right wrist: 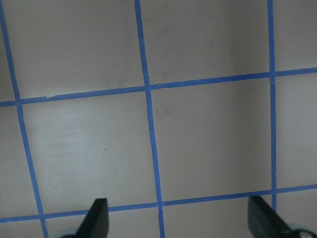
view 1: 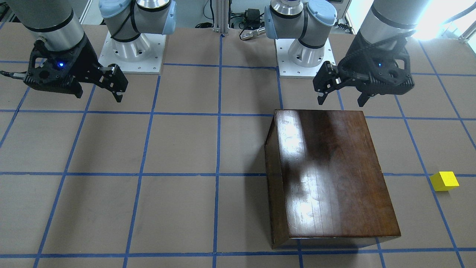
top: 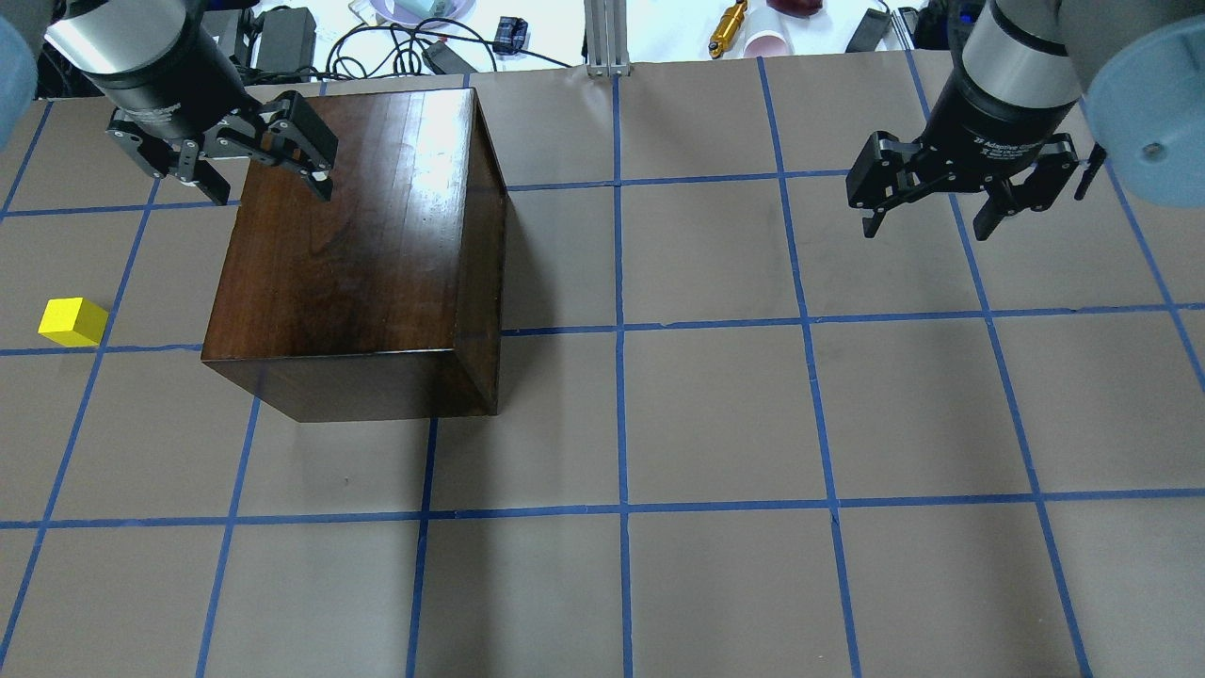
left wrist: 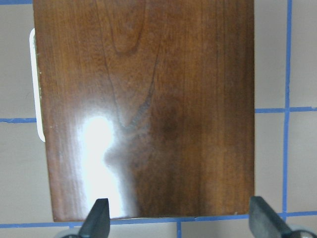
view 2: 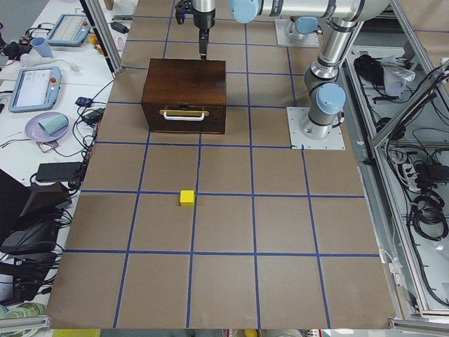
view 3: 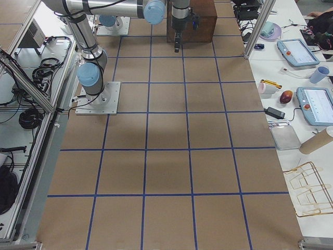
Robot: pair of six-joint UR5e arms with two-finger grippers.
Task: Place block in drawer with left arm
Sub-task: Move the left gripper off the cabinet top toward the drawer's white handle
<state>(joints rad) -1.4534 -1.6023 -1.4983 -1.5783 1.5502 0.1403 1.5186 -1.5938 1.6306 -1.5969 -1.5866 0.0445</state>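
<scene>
The yellow block (top: 72, 321) lies on the table to the left of the dark-brown wooden box (top: 358, 245); it also shows in the front view (view 1: 444, 181) and the left side view (view 2: 186, 198). The drawer (view 2: 184, 116) is shut, and its front with a pale handle faces the block. My left gripper (top: 273, 193) is open and empty, hovering over the box's far top edge; the left wrist view shows the box top (left wrist: 143, 109) between its fingertips (left wrist: 96, 218). My right gripper (top: 927, 231) is open and empty above bare table at the far right.
The two arm bases (view 1: 132, 48) (view 1: 308, 52) stand at the robot's side of the table. Cables, cups and tablets (view 2: 31, 88) lie on the benches beyond the table's far edge. Blue tape lines grid the brown table (top: 715, 414).
</scene>
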